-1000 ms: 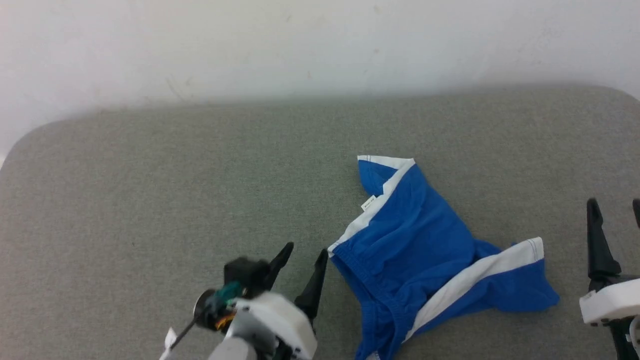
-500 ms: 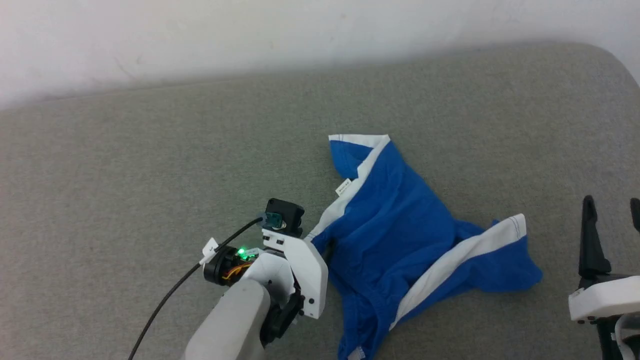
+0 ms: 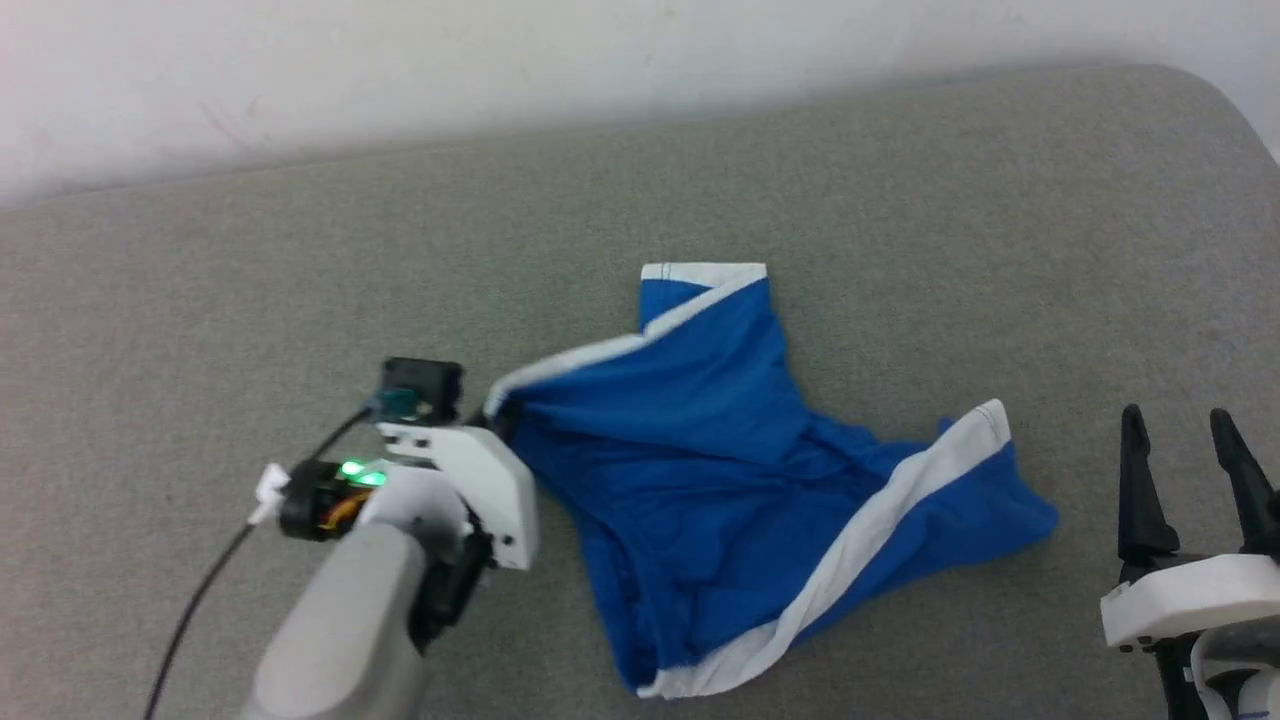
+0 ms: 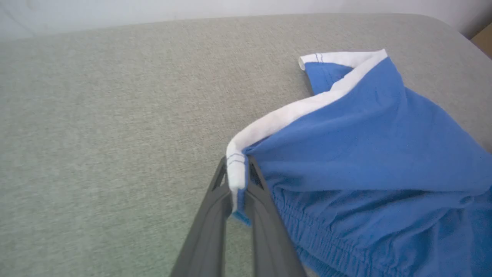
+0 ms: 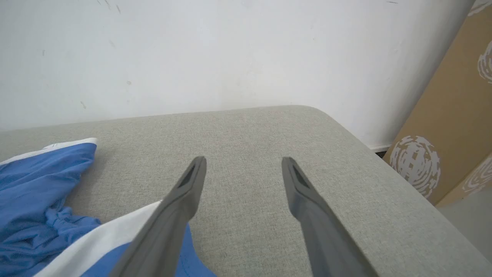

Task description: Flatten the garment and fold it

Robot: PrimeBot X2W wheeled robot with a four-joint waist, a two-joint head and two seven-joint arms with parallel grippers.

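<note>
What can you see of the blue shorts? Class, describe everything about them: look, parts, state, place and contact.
The shorts are bright blue, of soft, thin-looking fabric, with white side stripes, white leg hems and a gathered elastic waistband. They lie crumpled and unfolded on the grey fabric surface, one leg pointing to the far side, the other toward the robot's right. The left gripper is shut on a white-striped corner beside the waistband; the rest lies on the surface.

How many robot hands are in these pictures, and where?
2. The left hand is closed on the white-trimmed corner of the blue shorts, at their left side. The right hand is open, off to the right of the shorts over the grey surface.
</note>
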